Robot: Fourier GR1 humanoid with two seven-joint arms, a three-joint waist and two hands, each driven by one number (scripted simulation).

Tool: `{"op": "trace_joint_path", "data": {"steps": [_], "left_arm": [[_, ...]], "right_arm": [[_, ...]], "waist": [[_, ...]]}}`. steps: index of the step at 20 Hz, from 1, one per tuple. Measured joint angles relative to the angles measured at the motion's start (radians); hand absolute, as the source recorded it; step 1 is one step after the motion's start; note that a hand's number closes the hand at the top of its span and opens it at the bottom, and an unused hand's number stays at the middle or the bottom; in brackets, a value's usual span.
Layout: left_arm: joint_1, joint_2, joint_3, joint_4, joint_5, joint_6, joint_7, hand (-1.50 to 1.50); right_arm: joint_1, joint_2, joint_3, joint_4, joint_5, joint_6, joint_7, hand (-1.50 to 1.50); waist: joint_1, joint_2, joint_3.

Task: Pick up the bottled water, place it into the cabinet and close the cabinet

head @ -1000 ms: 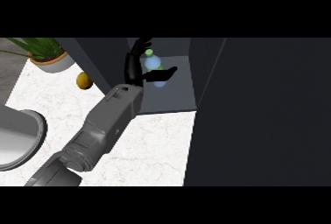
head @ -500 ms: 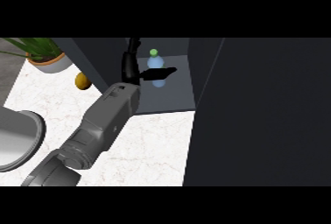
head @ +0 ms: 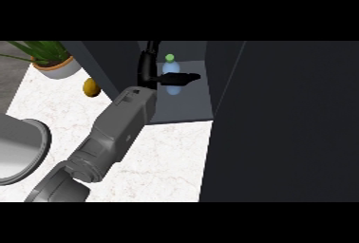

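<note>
Black fingers of my left hand [head: 155, 71] half hide the water bottle [head: 172, 81] they reach across, inside the open cabinet [head: 184, 110]. My grey forearm stretches up from the tabletop [head: 165, 156]; I can't see my right hand.

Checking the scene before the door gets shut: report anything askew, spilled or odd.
Nothing stands out. The bottled water is upright inside the open cabinet, green cap on top, with the left hand beside it, fingers reaching across its front. No spill shows on the counter. The potted plant stands upright.
</note>
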Motion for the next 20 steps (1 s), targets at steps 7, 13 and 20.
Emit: {"op": "trace_joint_path", "data": {"steps": [7,13,20], "left_arm": [[0.022,-0.005,-0.014,-0.099,0.039,-0.155,0.017,-1.5],[0.114,-0.006,-0.067,-0.274,0.095,-0.179,0.067,-1.5],[0.327,-0.002,-0.163,-0.555,0.1,-0.153,0.137,1.5]], "right_arm": [[0.003,-0.003,-0.015,-0.004,0.0,0.003,0.013,-1.5],[-0.012,0.008,-0.024,-0.001,0.004,-0.004,0.039,-1.5],[-0.033,0.003,-0.029,-0.007,0.008,-0.005,0.076,-1.5]], "waist": [[0.014,-0.012,0.001],[0.046,-0.023,0.001],[0.073,-0.03,0.001]]}}
